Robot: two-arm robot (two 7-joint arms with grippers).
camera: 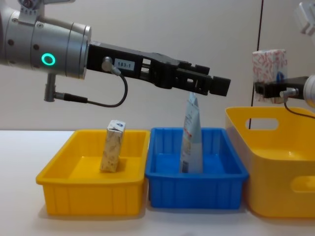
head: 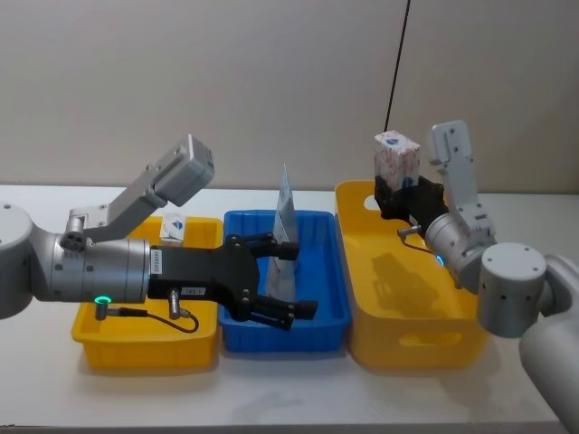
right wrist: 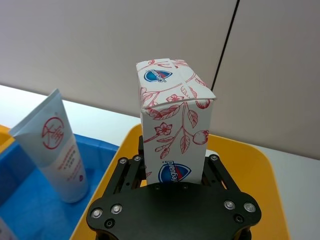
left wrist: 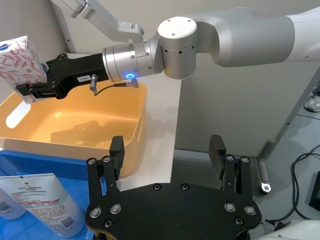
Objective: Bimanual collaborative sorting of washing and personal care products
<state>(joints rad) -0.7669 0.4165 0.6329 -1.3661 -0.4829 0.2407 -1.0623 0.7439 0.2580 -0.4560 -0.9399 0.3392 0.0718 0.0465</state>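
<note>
The white cardboard box with red floral print carries a blue shield logo on its top and front; the lettering is too small to read. The right hand is clamped on the box's lower part, holding it upright over the large yellow plastic bin just right of the blue plastic bin. Inside the blue bin the tall pale-blue squeeze tube stands crimped end up, bearing a red circular emblem and unreadable black print. The left hand, fingers spread and empty, hovers above the blue bin near the tube's top; a white tag on its arm reads "183-1". The small cream carton stands in the small yellow plastic tray just left of the blue bin. The white desk lies bare in front of the blue bin.
</note>
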